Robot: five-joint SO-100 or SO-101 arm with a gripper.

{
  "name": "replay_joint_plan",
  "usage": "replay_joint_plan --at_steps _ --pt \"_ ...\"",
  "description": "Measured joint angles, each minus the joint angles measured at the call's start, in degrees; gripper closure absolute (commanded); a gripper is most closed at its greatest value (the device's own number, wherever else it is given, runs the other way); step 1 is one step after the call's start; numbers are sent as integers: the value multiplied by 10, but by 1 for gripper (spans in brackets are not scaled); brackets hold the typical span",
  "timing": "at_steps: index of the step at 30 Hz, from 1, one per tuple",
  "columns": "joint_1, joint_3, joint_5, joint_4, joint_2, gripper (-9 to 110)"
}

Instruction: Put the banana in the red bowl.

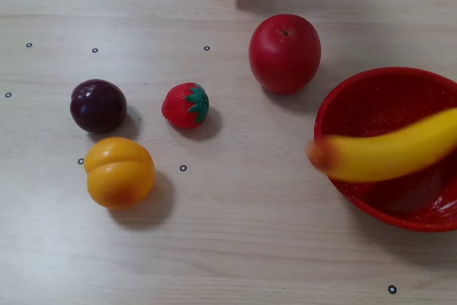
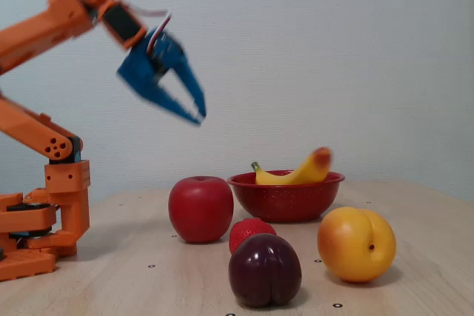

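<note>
Banana (image 2: 296,172) lies in red bowl (image 2: 285,201), orange end propped over the rim | blue gripper (image 2: 194,112) hangs high, well apart, fingers spread and empty | task appears essentially done.

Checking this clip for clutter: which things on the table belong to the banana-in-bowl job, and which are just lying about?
Part of the job:
- banana, lying in the bowl with its orange-red end over the rim
- red bowl
- gripper, empty, jaws apart, raised clear of the fruit

Just lying about:
- red apple
- strawberry
- dark plum
- round orange-yellow fruit
</note>
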Motion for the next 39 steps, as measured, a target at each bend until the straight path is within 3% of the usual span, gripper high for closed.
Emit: replay_joint_plan --at_steps 9,18,39 --pt "-4 373 -55 -121 289 101" --pt "-9 548 -134 -230 379 101" --pt "-7 554 -161 -231 374 101"
